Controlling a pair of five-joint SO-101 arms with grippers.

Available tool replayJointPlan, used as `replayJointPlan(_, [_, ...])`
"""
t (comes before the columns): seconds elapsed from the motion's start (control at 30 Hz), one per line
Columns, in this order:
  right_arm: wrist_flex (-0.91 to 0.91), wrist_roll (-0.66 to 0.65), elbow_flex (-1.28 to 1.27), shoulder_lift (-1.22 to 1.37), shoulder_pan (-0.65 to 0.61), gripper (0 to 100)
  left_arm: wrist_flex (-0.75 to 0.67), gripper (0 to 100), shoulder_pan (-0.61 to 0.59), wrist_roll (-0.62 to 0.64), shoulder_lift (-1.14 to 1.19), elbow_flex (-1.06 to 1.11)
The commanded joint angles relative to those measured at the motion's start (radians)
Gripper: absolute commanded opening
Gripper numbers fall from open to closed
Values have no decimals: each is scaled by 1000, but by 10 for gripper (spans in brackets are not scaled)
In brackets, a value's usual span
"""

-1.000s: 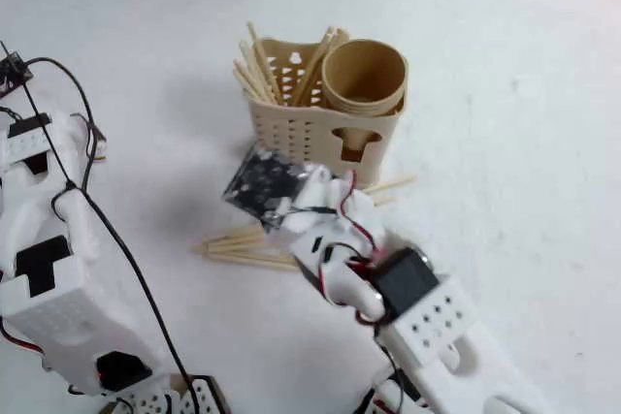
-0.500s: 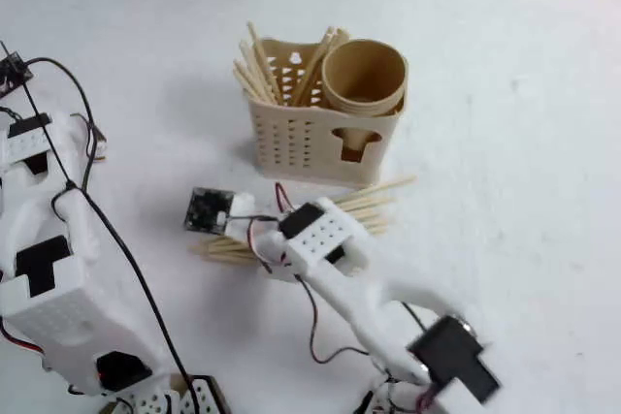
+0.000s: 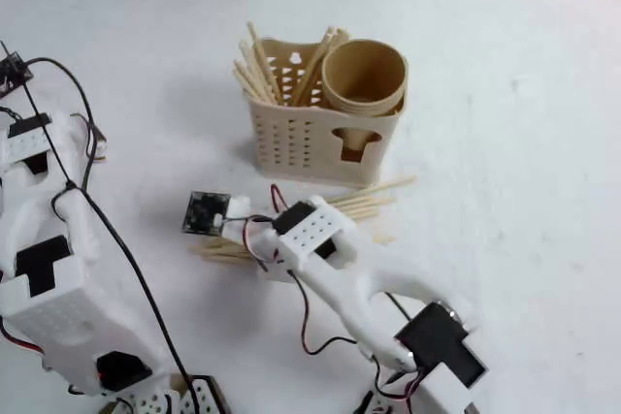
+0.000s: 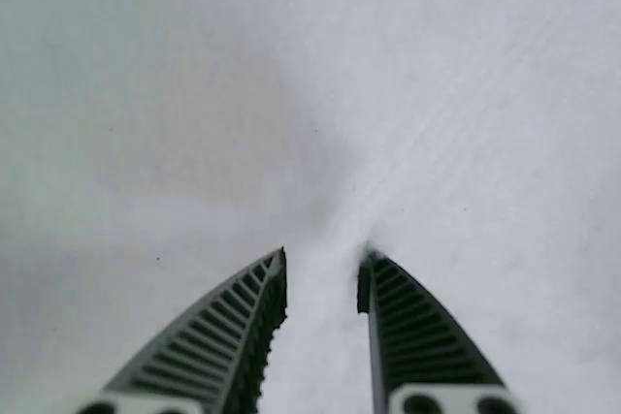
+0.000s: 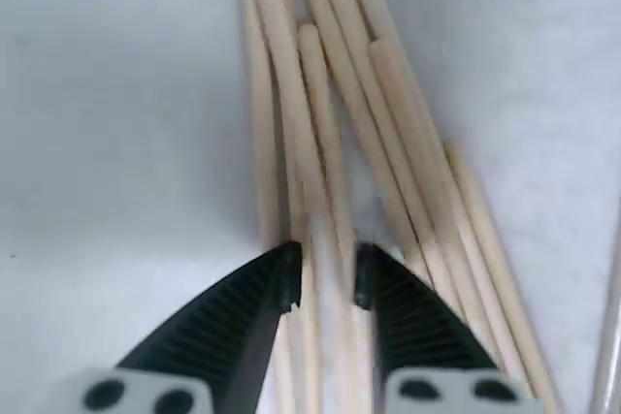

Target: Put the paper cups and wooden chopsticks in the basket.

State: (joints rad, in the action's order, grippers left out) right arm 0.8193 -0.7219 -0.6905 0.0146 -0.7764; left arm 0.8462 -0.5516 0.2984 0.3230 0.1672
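Note:
Loose wooden chopsticks (image 3: 361,203) lie in a flat pile on the white table just in front of the cream basket (image 3: 296,138). The basket holds a tan paper cup (image 3: 365,75) and several upright chopsticks (image 3: 260,70). My right gripper (image 3: 254,238) is down on the left end of the pile. In the right wrist view its fingers (image 5: 325,273) pinch narrowly around a chopstick (image 5: 320,143), with more sticks on either side. My left gripper (image 4: 322,273) hovers over bare table with its fingers a little apart and nothing between them. The left arm (image 3: 44,278) is folded at the table's left edge.
A black cable (image 3: 116,239) runs along the left arm. The right arm's body (image 3: 388,307) stretches from the front edge toward the pile. Open white table (image 3: 514,172) lies to the right of the basket and behind it.
The right arm swung left and came down onto the chopstick pile; over the last half second it only settled slightly. The left arm has not moved.

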Motion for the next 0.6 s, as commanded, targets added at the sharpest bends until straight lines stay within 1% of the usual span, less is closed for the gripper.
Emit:
replayJointPlan(0.0, [5, -8, 3, 19, -4, 17, -5, 139, 13, -14, -4, -44])
replayJointPlan(0.03, [5, -6, 3, 19, -4, 27, -5, 139, 13, -14, -4, -44])
replayJointPlan(0.13, [12, -3, 15, 4, -2, 15, -5, 139, 13, -14, -4, -44])
replayJointPlan(0.23, [12, 41, 25, -71, 28, 15, -5, 139, 13, -14, -4, -44])
replayJointPlan(0.4, [64, 61, 26, -331, 90, 15, -5, 139, 13, -14, -4, -44])
replayJointPlan(0.5, [104, 81, 31, -518, 87, 15, -5, 139, 13, -14, -4, -44])
replayJointPlan(0.57, [143, 97, 80, -627, 84, 15, -5, 139, 13, -14, -4, -44])
